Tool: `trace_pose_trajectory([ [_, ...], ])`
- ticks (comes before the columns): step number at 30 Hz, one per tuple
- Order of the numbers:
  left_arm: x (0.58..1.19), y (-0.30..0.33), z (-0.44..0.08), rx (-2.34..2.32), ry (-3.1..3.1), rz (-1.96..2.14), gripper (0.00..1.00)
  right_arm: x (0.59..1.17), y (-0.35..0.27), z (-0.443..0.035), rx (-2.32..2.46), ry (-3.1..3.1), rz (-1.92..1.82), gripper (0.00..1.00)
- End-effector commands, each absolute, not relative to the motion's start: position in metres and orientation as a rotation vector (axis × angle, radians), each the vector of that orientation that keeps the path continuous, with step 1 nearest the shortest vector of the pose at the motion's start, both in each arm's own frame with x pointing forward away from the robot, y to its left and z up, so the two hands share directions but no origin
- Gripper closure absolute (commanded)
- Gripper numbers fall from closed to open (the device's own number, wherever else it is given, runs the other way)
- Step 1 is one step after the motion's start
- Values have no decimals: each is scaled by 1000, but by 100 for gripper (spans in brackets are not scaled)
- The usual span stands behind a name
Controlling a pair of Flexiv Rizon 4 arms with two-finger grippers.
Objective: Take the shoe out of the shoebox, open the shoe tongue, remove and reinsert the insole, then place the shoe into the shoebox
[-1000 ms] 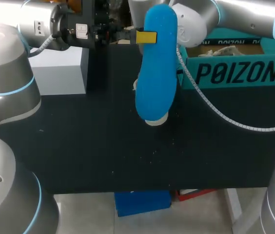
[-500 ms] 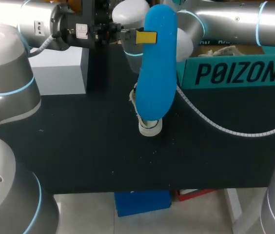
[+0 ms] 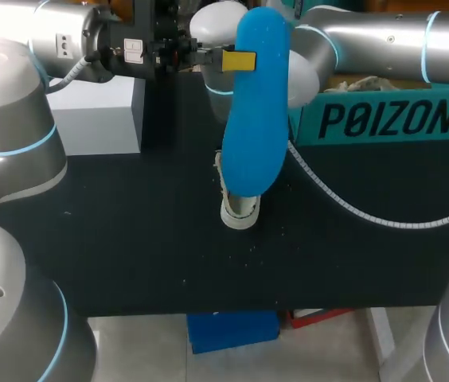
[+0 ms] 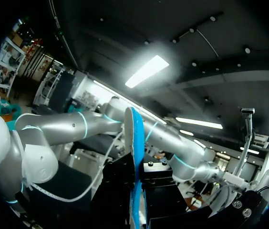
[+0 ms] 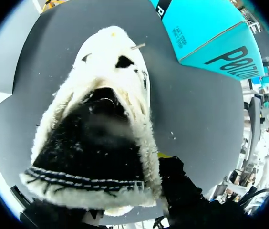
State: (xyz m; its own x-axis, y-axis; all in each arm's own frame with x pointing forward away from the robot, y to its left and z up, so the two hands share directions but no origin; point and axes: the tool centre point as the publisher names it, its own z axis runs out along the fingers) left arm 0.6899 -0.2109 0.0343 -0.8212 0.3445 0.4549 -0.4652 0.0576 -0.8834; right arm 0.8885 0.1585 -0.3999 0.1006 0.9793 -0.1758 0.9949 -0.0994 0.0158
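Since earlier the shoe (image 3: 236, 211) slid left under our right arm (image 3: 368, 40), whose right pincer is opening; our left pincer (image 3: 239, 60) clamps the lifted insole (image 3: 256, 119), so reinsertion needs its toe aimed inside.

A robotics lab: silver jointed arms with glowing blue rings, left arm (image 3: 17, 119) and right arm (image 3: 384, 36), flank a black-covered table (image 3: 129, 255), a teal shoebox (image 3: 384, 119) at the table's far right.

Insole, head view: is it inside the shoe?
No, the blue insole is held up in the air by the left hand, outside the shoe below it.
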Motion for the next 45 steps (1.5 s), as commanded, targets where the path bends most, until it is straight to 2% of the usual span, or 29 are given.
trace_pose_trajectory([
  [1, 689, -212, 33, 122, -1769, 1823, 100, 873, 129, -345, 2215, 2137, 164, 0],
  [11, 689, -212, 33, 122, -1769, 1823, 100, 867, 122, -258, 1959, 2524, 855, 0],
  [32, 689, -212, 33, 122, -1769, 1823, 100, 861, 115, -255, 2029, 2502, 868, 0],
  [45, 689, -212, 33, 122, -1769, 1823, 100, 862, 125, -241, 2149, 2466, 1202, 0],
])
